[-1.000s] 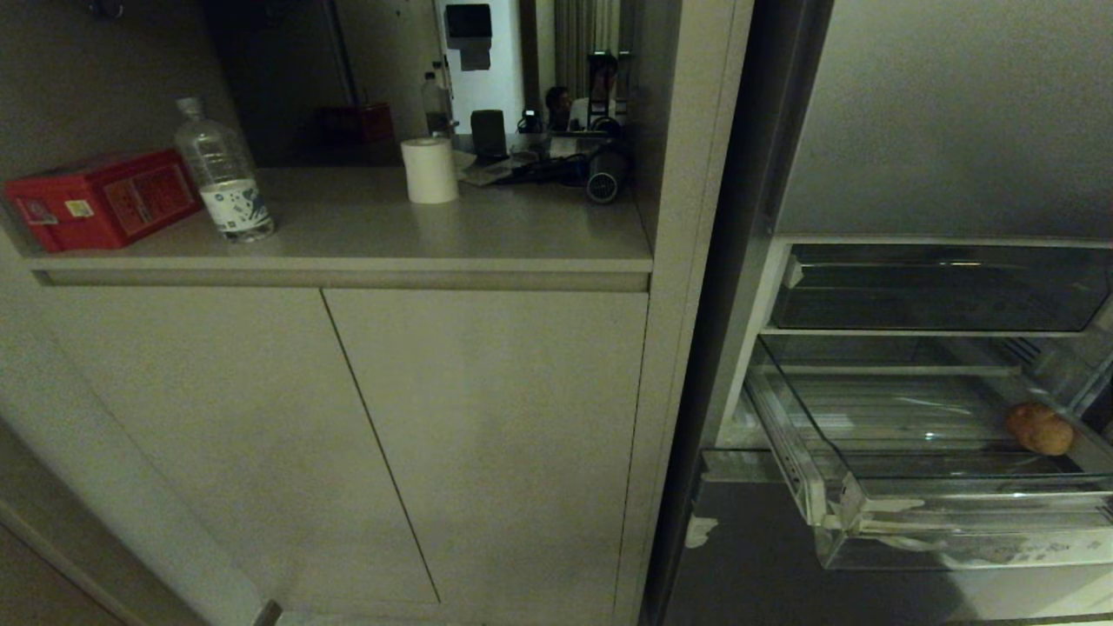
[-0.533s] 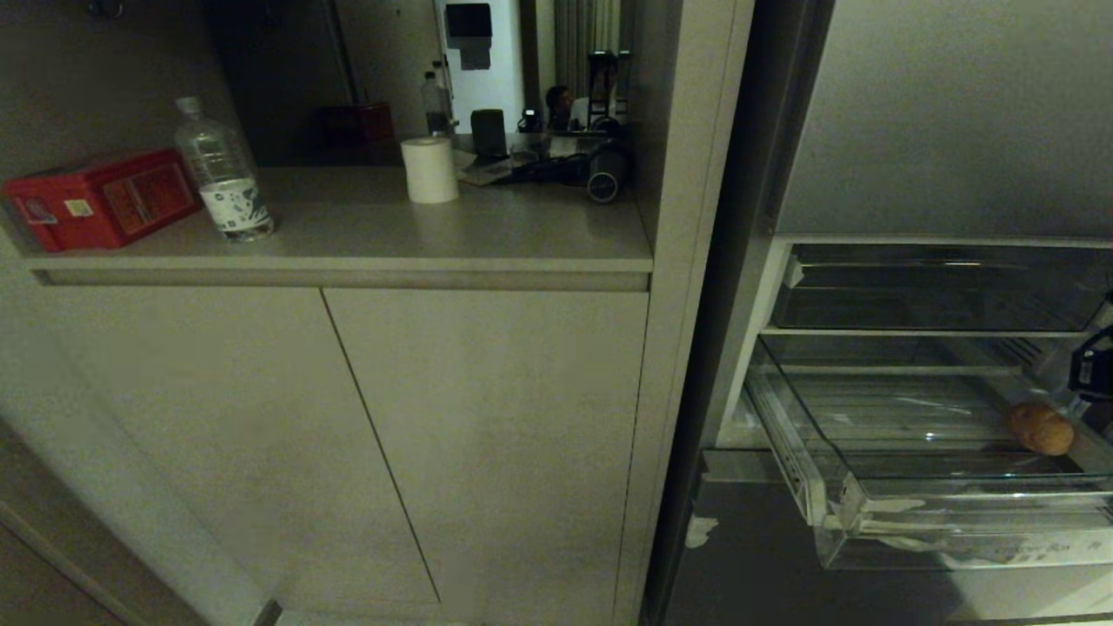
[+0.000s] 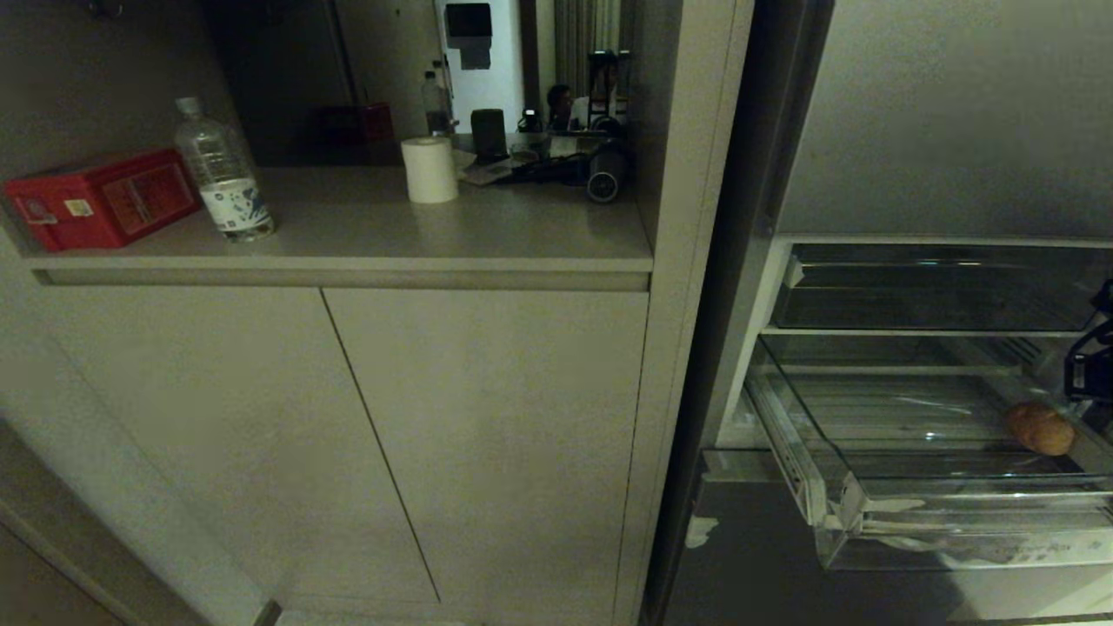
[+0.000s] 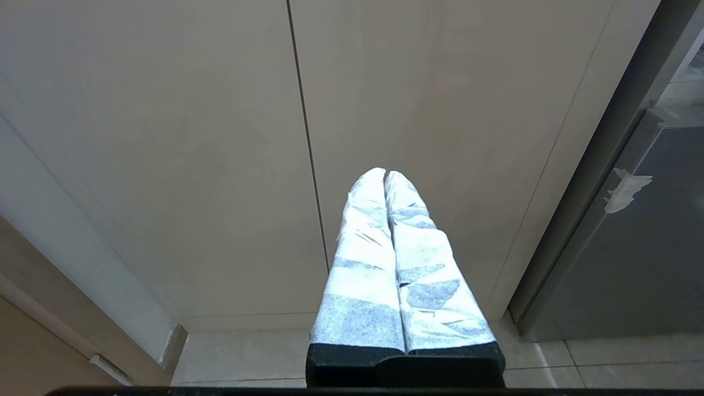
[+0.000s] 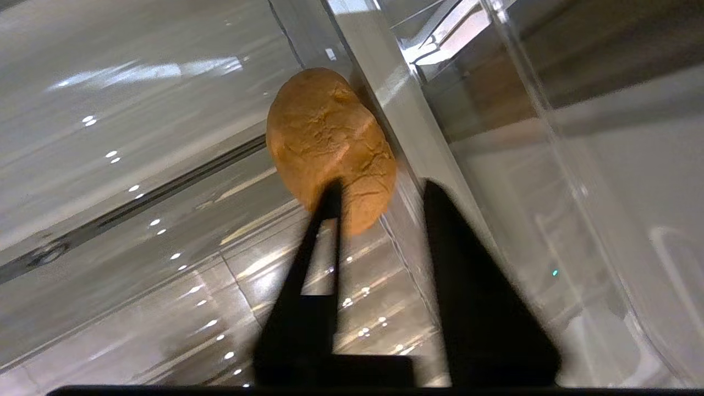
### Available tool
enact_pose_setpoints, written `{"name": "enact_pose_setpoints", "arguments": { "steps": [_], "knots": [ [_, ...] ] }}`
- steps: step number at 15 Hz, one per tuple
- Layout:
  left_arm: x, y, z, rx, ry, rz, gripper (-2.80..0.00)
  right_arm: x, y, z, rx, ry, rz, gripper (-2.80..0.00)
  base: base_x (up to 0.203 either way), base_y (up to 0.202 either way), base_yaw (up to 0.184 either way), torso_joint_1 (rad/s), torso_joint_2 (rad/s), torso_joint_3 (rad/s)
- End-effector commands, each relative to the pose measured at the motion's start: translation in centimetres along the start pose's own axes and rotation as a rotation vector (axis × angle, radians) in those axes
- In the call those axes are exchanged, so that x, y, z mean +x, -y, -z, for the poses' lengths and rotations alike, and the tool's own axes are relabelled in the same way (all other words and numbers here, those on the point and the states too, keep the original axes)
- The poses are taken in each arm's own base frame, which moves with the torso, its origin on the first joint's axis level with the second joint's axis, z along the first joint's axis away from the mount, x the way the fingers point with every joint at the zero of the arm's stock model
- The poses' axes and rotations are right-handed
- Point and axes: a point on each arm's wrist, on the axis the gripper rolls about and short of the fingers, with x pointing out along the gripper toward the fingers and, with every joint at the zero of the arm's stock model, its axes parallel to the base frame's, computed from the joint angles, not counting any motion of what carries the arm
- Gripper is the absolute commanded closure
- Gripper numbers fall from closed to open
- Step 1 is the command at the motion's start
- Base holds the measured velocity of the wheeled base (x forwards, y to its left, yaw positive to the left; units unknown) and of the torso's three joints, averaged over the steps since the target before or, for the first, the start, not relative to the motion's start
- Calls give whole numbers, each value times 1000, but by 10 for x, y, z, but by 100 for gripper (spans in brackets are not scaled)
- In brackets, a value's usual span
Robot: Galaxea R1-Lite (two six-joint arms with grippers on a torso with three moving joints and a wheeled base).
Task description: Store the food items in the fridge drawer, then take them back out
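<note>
One food item is all you have to go on: a round orange-brown ball [image 3: 1040, 429] lying on the floor of the clear fridge drawer [image 3: 869, 509], far over on its right side, next to the side wall. From your head camera the right gripper [image 3: 1089, 376] is only a dark shape cut off by the frame's right edge, above the ball and close to it; its fingers can't be read there. Switch to the right wrist camera and you get what the head misses: the right gripper [image 5: 379, 190] has its two dark fingers [image 5: 324, 231] parted with a clear gap, nothing between them, released. One fingertip overlaps the near edge of the ball [image 5: 330, 146] in that picture, but whether it touches you can't tell, and the fingers are smeared. That view also shows the ball's cracked, rough-looking skin and how tight it sits against the drawer's [image 5: 165, 165] clear wall. The left gripper [image 4: 385, 179] shows only on its own wrist camera: pale wrapped fingers pressed together, clenched on nothing, hanging in front of the beige cabinet doors [image 4: 220, 137] above a tiled floor. Up on the counter [image 3: 487, 230] in the head view you see a red box [image 3: 100, 198], a water bottle [image 3: 223, 174] and a paper roll [image 3: 429, 169]; the clutter behind them is too dark to name.
</note>
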Motion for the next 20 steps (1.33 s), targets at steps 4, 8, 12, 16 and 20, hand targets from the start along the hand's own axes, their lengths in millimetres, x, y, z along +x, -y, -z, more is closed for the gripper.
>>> {"name": "enact_pose_setpoints", "arguments": {
  "steps": [4,8,12,16,20],
  "knots": [
    [0,0,0,0,-2,0,0,19,-3,5,-6,-34,-6,-280,0,0,0,0,0,0],
    [0,0,0,0,-2,0,0,33,-11,9,-16,-54,-20,-280,0,0,0,0,0,0],
    [0,0,0,0,-1,0,0,41,-22,13,-11,-73,-36,-280,0,0,0,0,0,0],
    [0,0,0,0,-1,0,0,46,-26,17,-11,-87,-41,-280,0,0,0,0,0,0],
    [0,0,0,0,0,0,0,50,-29,19,-10,-97,-40,-280,0,0,0,0,0,0]
  ]
}}
